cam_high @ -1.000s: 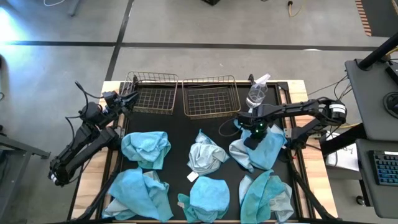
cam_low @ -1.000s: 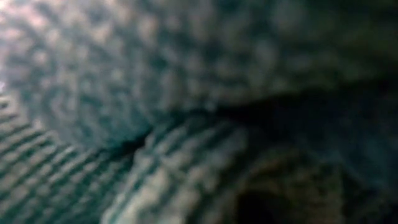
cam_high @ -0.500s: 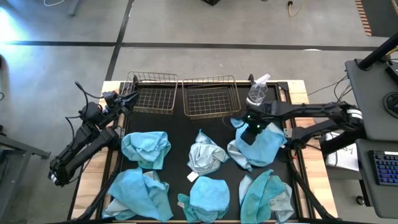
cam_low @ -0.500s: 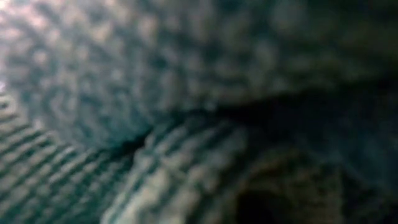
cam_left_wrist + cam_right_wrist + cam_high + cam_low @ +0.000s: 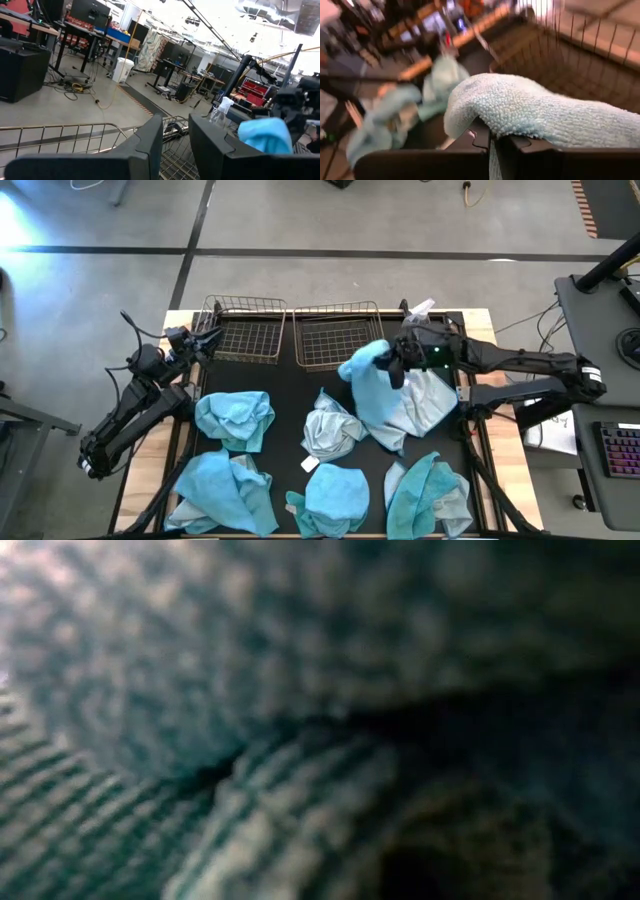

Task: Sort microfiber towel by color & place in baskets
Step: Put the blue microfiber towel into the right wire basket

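My right gripper (image 5: 396,366) is shut on a turquoise microfiber towel (image 5: 385,395) just near the right wire basket (image 5: 340,335), with the towel bunched over it (image 5: 535,110). The left basket (image 5: 245,330) stands beside the right one at the far edge. My left gripper (image 5: 205,338) waits, open, at the left basket's left wall (image 5: 60,135). Four more turquoise towels (image 5: 235,418) (image 5: 225,490) (image 5: 335,495) (image 5: 430,495) and one pale grey towel (image 5: 330,430) lie crumpled on the black mat. The low view shows only blurred cloth right in front of the lens. My right gripper pinches the turquoise towel at a bunched upper fold (image 5: 485,117) between its two fingers; the cloth drapes over the fingertips and hides the contact itself. The fingers come level from the table's right side. The held end (image 5: 362,363) is lifted, and the lower part (image 5: 420,408) lies on the mat.
A clear spray bottle (image 5: 418,312) stands by the right basket's far right corner, partly behind my right arm. The black mat (image 5: 290,395) shows bare between the baskets and the towels. Wooden table edges frame the mat.
My right gripper has moved up and toward the table's left and far edge, toward the right basket, staying shut on the turquoise towel. The towel's held end has risen off the mat and been drawn leftward, while its lower right part has stayed down.
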### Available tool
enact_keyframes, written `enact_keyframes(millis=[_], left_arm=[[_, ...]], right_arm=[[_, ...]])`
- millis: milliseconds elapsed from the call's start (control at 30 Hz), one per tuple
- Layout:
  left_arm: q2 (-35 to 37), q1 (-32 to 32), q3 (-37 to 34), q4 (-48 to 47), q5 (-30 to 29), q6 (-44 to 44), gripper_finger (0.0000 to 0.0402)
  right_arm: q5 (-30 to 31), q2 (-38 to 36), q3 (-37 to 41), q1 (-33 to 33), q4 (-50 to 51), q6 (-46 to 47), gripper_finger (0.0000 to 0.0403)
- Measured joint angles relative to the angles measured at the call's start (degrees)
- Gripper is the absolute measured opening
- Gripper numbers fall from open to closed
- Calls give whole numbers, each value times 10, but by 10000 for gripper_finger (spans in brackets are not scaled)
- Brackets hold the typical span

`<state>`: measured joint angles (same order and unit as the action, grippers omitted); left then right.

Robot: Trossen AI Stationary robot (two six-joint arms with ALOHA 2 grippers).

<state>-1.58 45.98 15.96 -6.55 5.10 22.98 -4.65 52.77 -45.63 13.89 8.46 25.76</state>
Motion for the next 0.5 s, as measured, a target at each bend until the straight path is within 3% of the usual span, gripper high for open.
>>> enact_keyframes(millis=[367, 500], left_arm=[[0, 0, 0, -10, 0, 0, 79], [0, 0, 0, -10, 0, 0, 79]], right_arm=[[157, 36, -6, 11, -157, -108, 9], [172, 51, -31, 29, -163, -136, 9]])
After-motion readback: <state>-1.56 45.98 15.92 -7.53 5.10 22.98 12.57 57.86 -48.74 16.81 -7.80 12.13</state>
